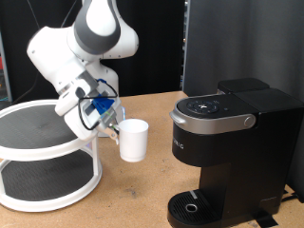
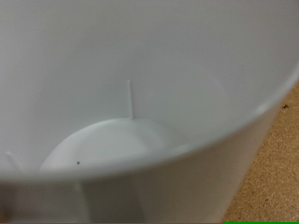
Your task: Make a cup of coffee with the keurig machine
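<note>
Jaws nearly closed at the cup [image 1: 133, 140], with the gripper [image 1: 106, 119] sitting at its rim while the upright cup is hanging above the table [image 1: 152, 180], well to the exterior view's left of the keurig machine [image 1: 228, 152] drip base.

The tool's fingertips [image 1: 112, 125] are at the rim of the plain white ceramic mug [image 1: 133, 140]. In the wrist view that mug [image 2: 140, 84] overfills the picture (rim blurred), its handle unseen.

Open tabletop [image 1: 157, 142] between cup [image 1: 133, 140] and keurig machine [image 1: 228, 142]
</note>
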Controlling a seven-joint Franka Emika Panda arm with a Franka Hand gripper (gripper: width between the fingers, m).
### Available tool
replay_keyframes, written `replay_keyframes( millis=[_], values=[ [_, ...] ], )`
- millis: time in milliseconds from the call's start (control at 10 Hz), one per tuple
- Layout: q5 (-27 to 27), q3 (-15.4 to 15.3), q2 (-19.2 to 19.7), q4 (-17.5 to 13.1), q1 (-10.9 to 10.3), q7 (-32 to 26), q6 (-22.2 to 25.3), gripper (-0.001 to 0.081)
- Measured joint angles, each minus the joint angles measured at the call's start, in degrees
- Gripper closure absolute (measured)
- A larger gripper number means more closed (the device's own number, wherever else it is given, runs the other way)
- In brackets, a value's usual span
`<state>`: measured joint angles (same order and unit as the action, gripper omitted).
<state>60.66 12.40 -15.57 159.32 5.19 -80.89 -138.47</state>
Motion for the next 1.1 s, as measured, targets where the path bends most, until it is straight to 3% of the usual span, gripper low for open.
replay_keyframes(
  millis=[600,1100],
  values=[
    [8.31,-2.19,9.73,-3.31,-2.09,-5.61,-3.62,0.0734],
    [11.64,-4.01,16.03,-7.65,-2.31,-5.77,-4.84,0.0734]
  ],
)
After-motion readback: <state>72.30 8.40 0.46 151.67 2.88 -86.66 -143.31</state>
